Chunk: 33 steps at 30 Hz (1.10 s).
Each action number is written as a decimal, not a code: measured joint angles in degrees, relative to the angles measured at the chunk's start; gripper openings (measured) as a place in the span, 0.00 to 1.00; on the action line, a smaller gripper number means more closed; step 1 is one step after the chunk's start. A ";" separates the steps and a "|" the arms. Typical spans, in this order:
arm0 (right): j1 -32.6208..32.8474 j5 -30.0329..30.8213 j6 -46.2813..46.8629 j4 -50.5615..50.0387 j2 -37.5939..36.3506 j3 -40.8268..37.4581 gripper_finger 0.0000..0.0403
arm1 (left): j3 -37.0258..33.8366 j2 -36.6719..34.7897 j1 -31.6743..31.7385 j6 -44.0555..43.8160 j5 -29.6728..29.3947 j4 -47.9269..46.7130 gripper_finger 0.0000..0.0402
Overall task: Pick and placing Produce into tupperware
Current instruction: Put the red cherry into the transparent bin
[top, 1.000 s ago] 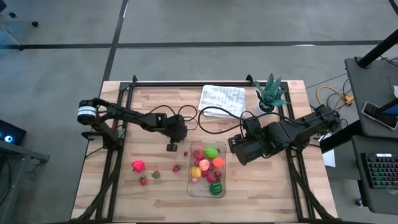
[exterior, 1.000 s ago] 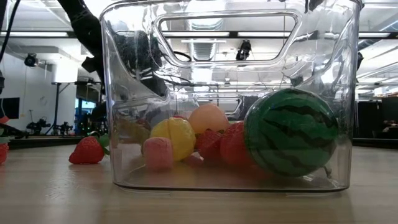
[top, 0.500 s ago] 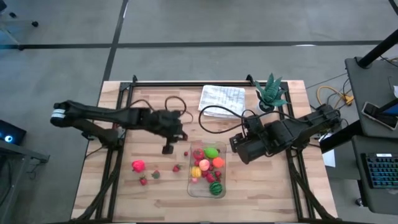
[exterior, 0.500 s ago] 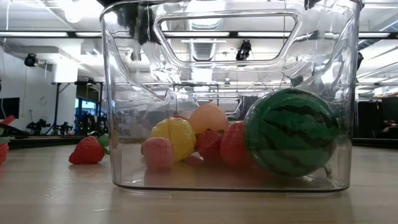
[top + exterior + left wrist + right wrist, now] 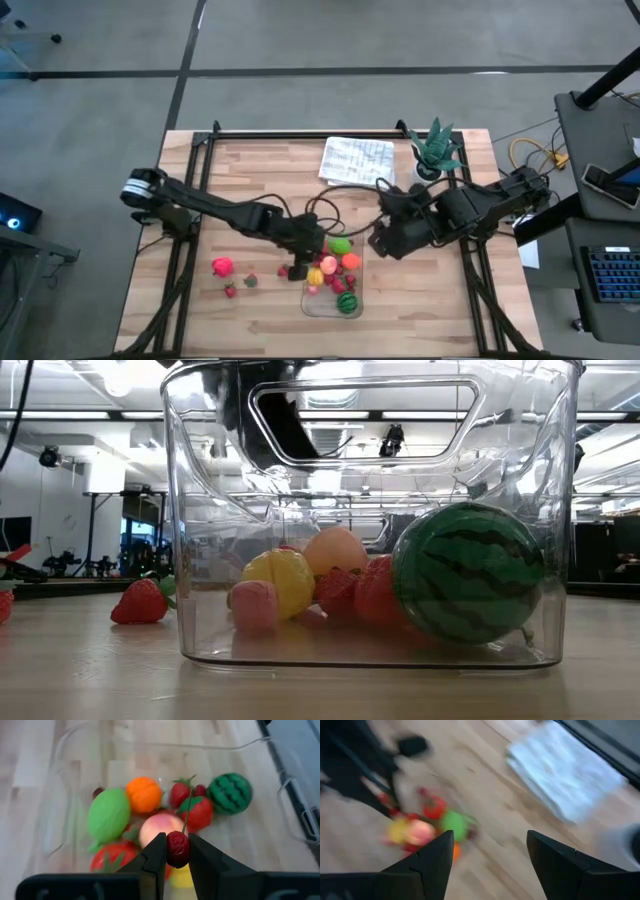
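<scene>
Left arm carries a dark red cherry over the tupperware, ready to drop it.

High view: the left gripper (image 5: 298, 268) sits at the left rim of the tupperware (image 5: 356, 300), nearer the produce than the right gripper (image 5: 383, 240), which moves beside the box's far end; a pink fruit (image 5: 221, 266) and strawberries lie on the table. Low view: the melon (image 5: 467, 572) and yellow fruit (image 5: 281, 580) rest inside — left gripper partly visible at the top. Left wrist view alone shows the grasp: fingers (image 5: 153, 856) clamped on the cherry (image 5: 178, 848), stem upright, piled produce directly beyond. Right wrist view: fingers (image 5: 429, 861) spread apart, holding nothing.
</scene>
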 joint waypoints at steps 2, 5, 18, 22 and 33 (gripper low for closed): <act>0.57 -0.16 -4.95 5.95 -0.01 0.41 0.60 | 1.25 0.95 -0.09 0.06 0.17 0.21 0.13; 2.52 -6.27 -17.58 18.16 -0.01 0.72 0.60 | 2.82 1.50 0.03 0.11 0.04 1.12 0.13; -10.22 -46.85 -39.68 56.73 -10.52 -27.91 0.60 | 2.98 1.96 2.10 0.15 0.01 4.24 0.13; -15.53 -50.60 -36.37 73.29 -25.00 -45.71 0.60 | 2.21 2.00 2.25 0.51 0.09 4.19 0.13; -20.24 -41.51 -26.64 87.05 -53.10 -73.57 0.60 | 1.46 2.87 4.89 5.85 3.53 4.20 0.13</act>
